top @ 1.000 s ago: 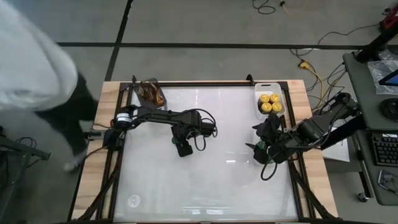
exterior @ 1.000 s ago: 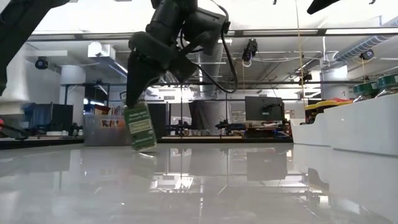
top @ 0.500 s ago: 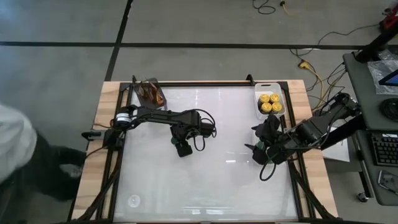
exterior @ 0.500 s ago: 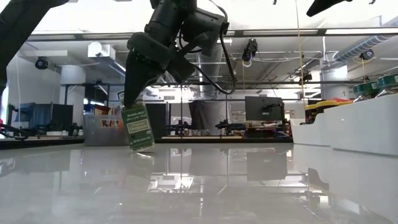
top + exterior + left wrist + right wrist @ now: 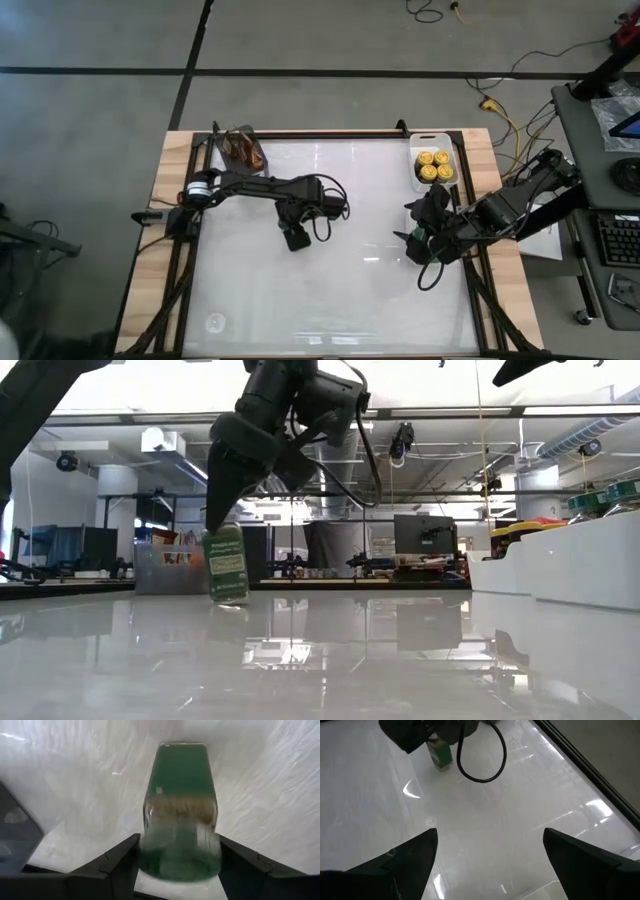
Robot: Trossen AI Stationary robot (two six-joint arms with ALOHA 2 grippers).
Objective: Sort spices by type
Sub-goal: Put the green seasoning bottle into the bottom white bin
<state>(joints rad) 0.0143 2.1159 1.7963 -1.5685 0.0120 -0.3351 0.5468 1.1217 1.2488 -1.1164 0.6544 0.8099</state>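
Green-lidded jar point(image 5: 180, 815), now upright, between left fingers point(image 5: 112, 865)

Glossy white tabletop point(image 5: 330, 280), pale wood border point(image 5: 160, 230), clear green-lidded jar point(image 5: 180, 815), matt black claw point(image 5: 222, 510).

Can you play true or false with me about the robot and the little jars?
1. The left gripper is right over a green-lidded jar near the middle of the table. True.
2. That jar is lying flat on its side. False: in the low view it stands upright on the table.
3. The white tray at the far right holds yellow-lidded jars. True.
4. The right gripper is squeezing a jar. False: its fingers are wide open with only bare table between them.
5. The two grippers are touching each other. False: they are well apart, the right one by the table's right edge.
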